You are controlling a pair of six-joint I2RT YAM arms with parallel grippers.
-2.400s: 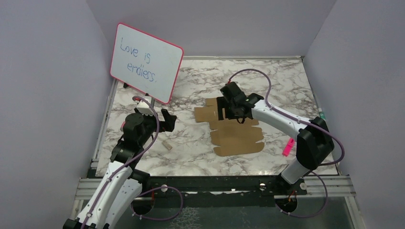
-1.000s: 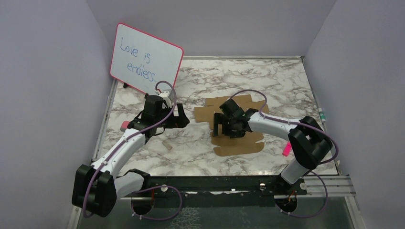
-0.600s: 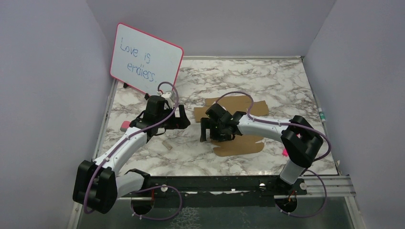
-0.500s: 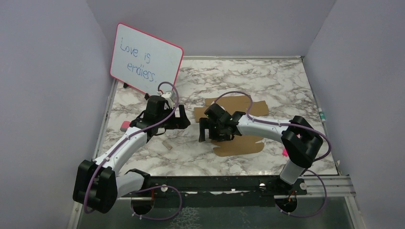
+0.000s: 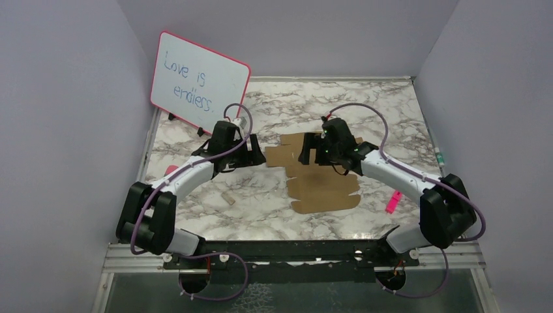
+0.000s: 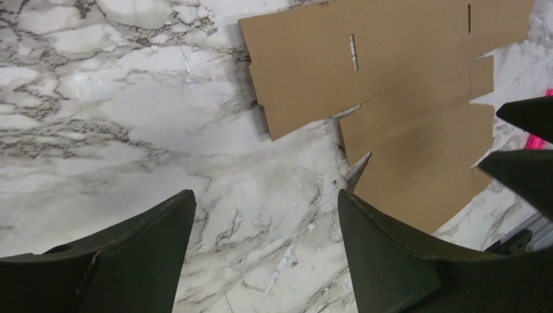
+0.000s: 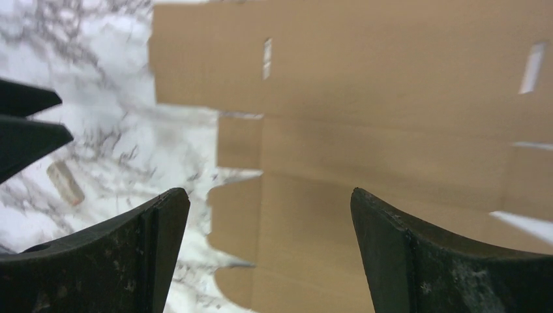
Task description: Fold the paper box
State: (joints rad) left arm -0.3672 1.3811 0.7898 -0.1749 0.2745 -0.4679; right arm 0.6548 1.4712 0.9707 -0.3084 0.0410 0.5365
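A marble-patterned bench [image 5: 261, 208] sits inside plain lavender walls [image 5: 65, 130]; a pink-framed whiteboard [image 5: 199, 86] with handwriting leans at the rear left corner.

The paper box [image 5: 323, 186] lies near the middle of the bench as a flat brown die-cut sheet; its flaps, notches and narrow slots are all spread out level on the marble. No panel is raised and no crease looks bent in any view, so I judge that the folding has not begun. All of it is left: lifting the side walls, tucking the flaps into the slots and closing the shape.

The left end effector [image 5: 257, 156] hangs over bare marble just beside the sheet's left edge; its fingers [image 6: 150, 254] stand apart with nothing between them, so it is released. The right end effector [image 5: 312, 151] hovers over the far part of the sheet; its wrist camera shows the jaws spread wide above the cardboard [image 7: 391, 130] and grasping nothing. Whether either one touches the sheet I cannot tell.

As for containers, there is none yet; the sheet [image 6: 391, 85] forms no cavity and holds nothing.

A pink marker [image 5: 392, 201] lies near the right edge of the bench, apart from the sheet; a small tan scrap [image 5: 226, 197] rests on the marble to the sheet's left.
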